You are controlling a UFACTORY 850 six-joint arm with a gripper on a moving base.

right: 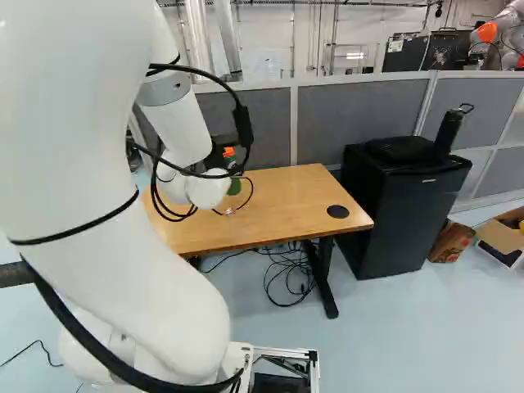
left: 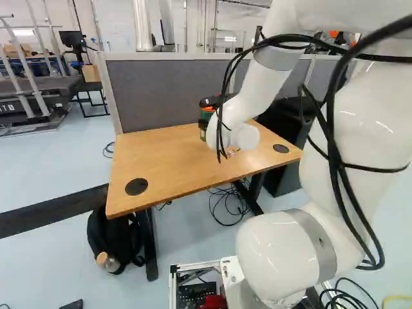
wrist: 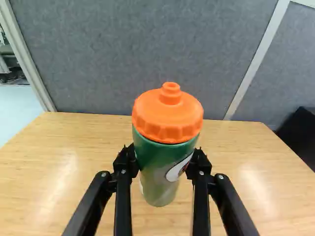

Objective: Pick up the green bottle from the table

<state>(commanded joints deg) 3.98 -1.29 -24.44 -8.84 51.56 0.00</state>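
bottle (wrist: 157,187), green, upright in your pincer (wrist: 163,160), held from both sides. orange cap (wrist: 168,115) clear above the pincer, probably so you lift by the firmer part. can't tell if the bottle is off the surface (wrist: 64,167) under the pincer.

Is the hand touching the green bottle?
Touching. The wrist view shows the hand with a finger against each side of the green bottle, below its orange lid.

Grey fabric partitions (left: 167,96) stand behind the rectangular light-wood worktop (left: 167,154); a boxy black fridge (right: 385,213) stands beside it.
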